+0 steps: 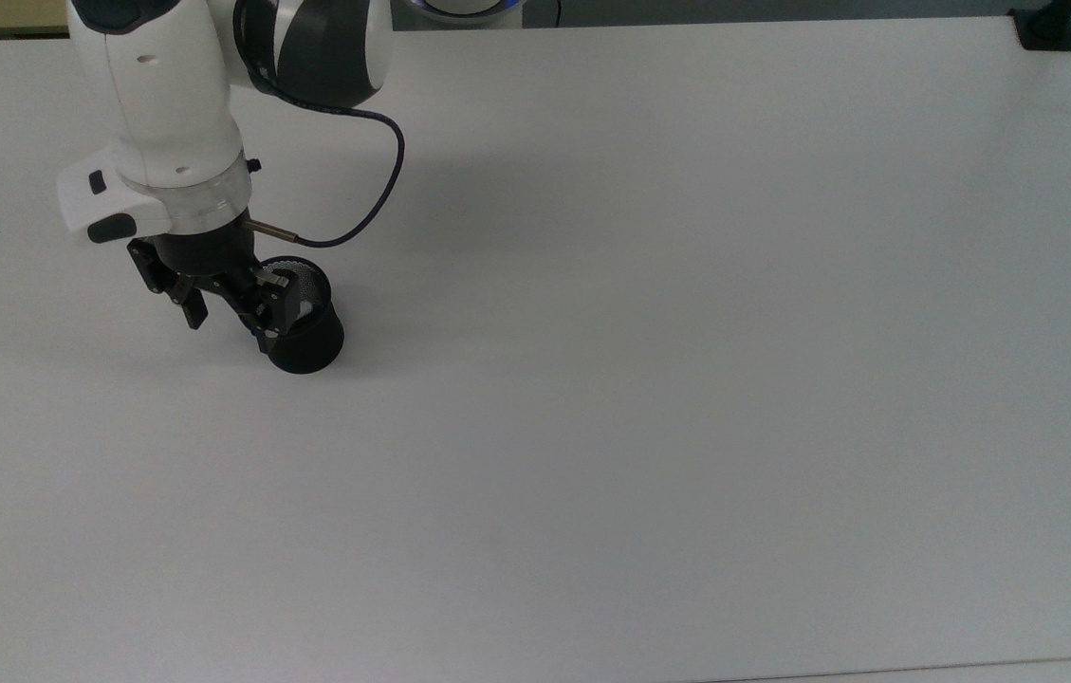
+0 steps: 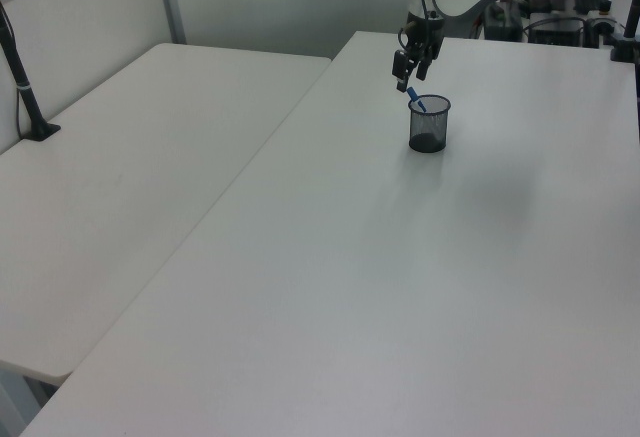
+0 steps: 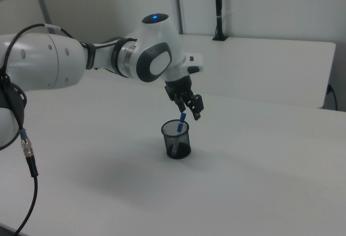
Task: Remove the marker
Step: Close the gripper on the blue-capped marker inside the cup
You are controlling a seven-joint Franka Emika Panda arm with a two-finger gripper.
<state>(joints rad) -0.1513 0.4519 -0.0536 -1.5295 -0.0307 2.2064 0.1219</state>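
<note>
Marker (image 3: pixel 181 121) first: it stands tilted inside the black mesh cup (image 3: pixel 176 140), its blue top poking above the rim on the right view's right side and leaning toward the gripper (image 3: pixel 190 106), which hangs just above it. In the top view the gripper (image 1: pixel 233 302) sits over the cup's (image 1: pixel 305 332) rim on the top view's left, and its jaws stand apart, holding nothing, with one finger over the cup mouth and the other outside the wall. You want the blue top between both fingers before you close, so judge the alignment from the right view, where the tip and the fingers read most clearly; from the left view the marker (image 2: pixel 415 100) shows as a short blue stub just below the gripper (image 2: pixel 408 68). Come down only as far as the exposed end, since a finger that meets the rim would likely tip or drag the light cup (image 2: pixel 429 123). Close on the barrel, then lift along its lean so it slides out without catching the mesh. Around it the white table (image 1: pixel 687 379) offers nothing else to hit; the arm's dark cable (image 1: pixel 374 180) loops behind the wrist, well away from the cup.
</note>
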